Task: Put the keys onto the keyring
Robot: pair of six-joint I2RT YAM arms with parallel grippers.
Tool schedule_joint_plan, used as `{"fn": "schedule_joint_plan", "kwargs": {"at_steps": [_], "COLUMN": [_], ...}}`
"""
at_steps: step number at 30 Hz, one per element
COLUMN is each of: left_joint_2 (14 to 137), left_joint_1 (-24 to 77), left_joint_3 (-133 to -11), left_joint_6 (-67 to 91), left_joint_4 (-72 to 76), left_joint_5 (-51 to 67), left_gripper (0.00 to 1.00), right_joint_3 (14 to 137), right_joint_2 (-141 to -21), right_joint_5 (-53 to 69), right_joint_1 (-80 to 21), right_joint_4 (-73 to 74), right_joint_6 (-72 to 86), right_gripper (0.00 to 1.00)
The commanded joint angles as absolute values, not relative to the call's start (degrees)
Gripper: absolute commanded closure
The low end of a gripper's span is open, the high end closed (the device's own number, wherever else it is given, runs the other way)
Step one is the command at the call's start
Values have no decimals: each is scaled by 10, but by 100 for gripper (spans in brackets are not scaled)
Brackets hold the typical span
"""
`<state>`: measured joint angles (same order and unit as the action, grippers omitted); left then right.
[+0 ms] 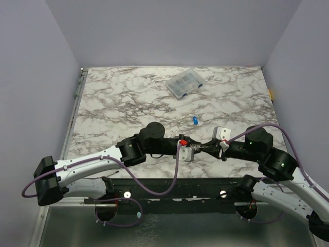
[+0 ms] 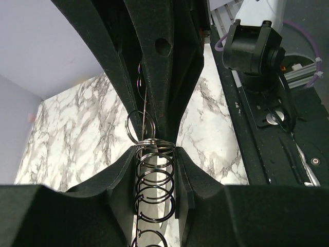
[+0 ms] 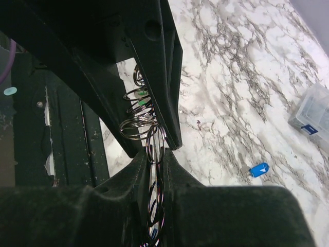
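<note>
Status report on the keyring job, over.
Right gripper shut on keyring. Left gripper flanks its chain, grip unclear. One blue key lies loose beyond them, path unobstructed.

No text, number or brand can be read in any view. The clear plastic compartment box [image 1: 184, 83], far on the white marble table [image 1: 113, 103], carries a small blue patch [image 1: 198, 84] at its right end (the right wrist camera shows it too), but any print there is too small to read. The two round white discs [image 1: 127, 194] on the near black rail [image 1: 180, 203] look blank.
</note>
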<state>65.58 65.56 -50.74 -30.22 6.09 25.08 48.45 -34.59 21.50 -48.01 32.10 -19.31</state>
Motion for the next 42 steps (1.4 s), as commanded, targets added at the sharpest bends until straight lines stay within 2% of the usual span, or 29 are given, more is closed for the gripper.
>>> {"fn": "schedule_joint_plan", "kwargs": {"at_steps": [1, 7, 11, 13, 15, 17, 20, 23, 35, 42], "left_joint_2": [649, 630, 612, 599, 585, 574, 567, 569, 574, 573], "left_joint_1": [656, 655, 652, 649, 644, 635, 625, 619, 606, 606], "left_joint_3": [-506, -494, -474, -460, -444, -434, -428, -425, -413, -402], "left_joint_6": [-289, -288, -279, -274, -264, -258, -250, -249, -263, -284], "left_joint_4": [94, 120, 163, 192, 222, 242, 254, 254, 253, 252], "left_joint_5": [255, 244, 243, 239, 235, 240, 254, 266, 267, 256], "left_gripper": [72, 79, 90, 97, 100, 100, 100, 100, 100, 100], "right_joint_3": [480, 470, 456, 442, 431, 421, 407, 400, 455, 530], "right_joint_2": [-339, -335, -327, -317, -305, -293, -277, -267, -289, -296], "right_joint_5": [218, 209, 194, 182, 176, 173, 172, 174, 208, 196], "right_joint_1": [-479, -479, -479, -479, -479, -479, -479, -479, -479, -479], "right_joint_4": [300, 298, 293, 288, 283, 277, 267, 260, 283, 297], "right_joint_6": [-186, -186, -184, -175, -166, -152, -134, -124, -126, -143], "right_gripper": [99, 99, 99, 96, 88, 79, 58, 47, 30, 29]}}
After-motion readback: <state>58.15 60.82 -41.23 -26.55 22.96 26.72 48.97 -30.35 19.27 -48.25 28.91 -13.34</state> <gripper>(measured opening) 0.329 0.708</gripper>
